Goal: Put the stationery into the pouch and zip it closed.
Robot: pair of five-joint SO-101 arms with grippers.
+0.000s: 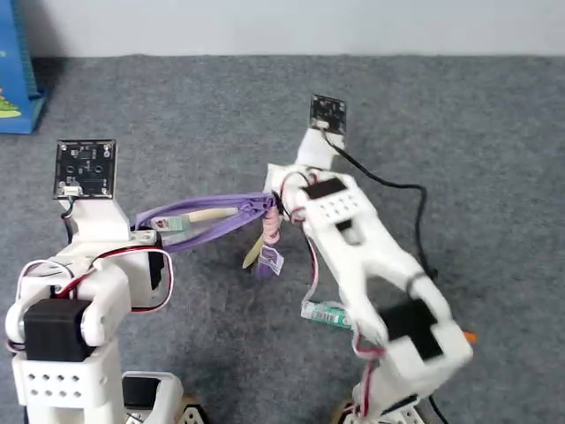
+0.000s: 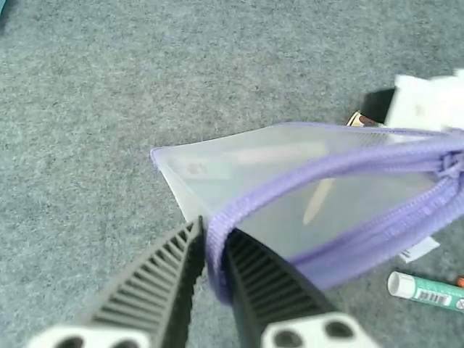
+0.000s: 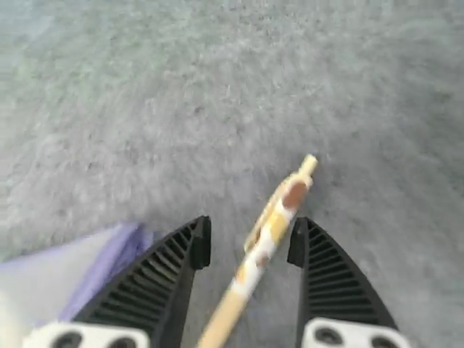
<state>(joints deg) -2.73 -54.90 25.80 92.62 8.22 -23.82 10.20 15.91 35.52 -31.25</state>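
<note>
**Figure: pouch held by the left gripper, zip open.**

Your left gripper (image 2: 210,233) is clamping its fingers together on the purple zip edge at one end of the pouch (image 2: 254,181). The pouch is stretching from that gripper towards the other arm. Its two zip bands are standing apart along most of their length and meeting only at the far end, so the pouch is staying unzipped. A pale stick (image 2: 319,199) is showing through the pouch's clear wall.

Your right gripper (image 3: 250,225) is hanging at the far end of the pouch with its fingers apart. A corner of the purple edge is lying just beside one of those fingers. A pen (image 3: 279,206), cream with brown patches, is running between the two fingers, and its tip is reaching past the fingertips. Whether either finger is touching the pen cannot be told.

A white tag (image 1: 272,261) is dangling below that same end of the pouch. A green-and-white glue stick (image 1: 325,313) is lying on the grey tabletop (image 1: 177,115). It is near the pouch on the side towards the arm bases, and is partly tucked under your right arm.
</note>
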